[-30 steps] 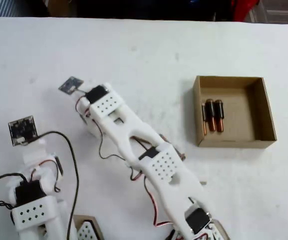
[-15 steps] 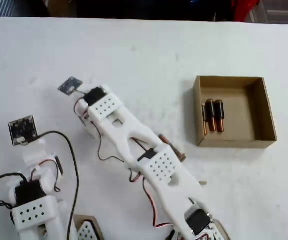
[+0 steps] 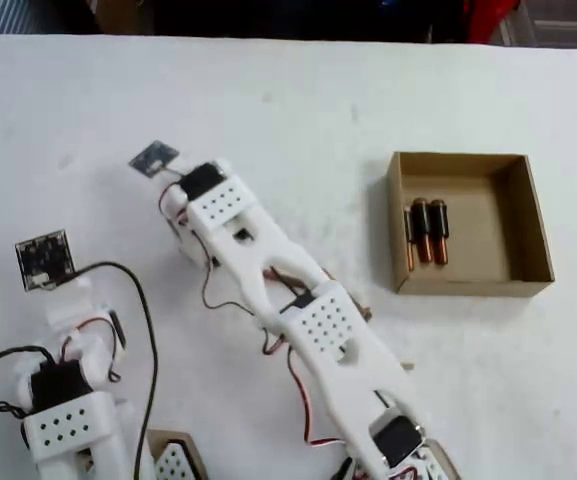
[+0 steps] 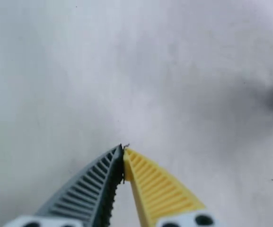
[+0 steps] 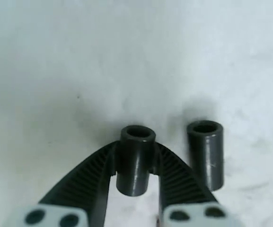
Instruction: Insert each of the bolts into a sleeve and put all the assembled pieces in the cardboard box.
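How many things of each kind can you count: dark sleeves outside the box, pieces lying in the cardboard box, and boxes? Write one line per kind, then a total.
dark sleeves outside the box: 2
pieces in the box: 3
cardboard box: 1
Total: 6

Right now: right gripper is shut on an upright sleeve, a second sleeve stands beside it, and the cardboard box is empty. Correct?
No: the high view shows the cardboard box holding assembled pieces. The rest stands: right gripper shut on a sleeve, second sleeve upright beside it.
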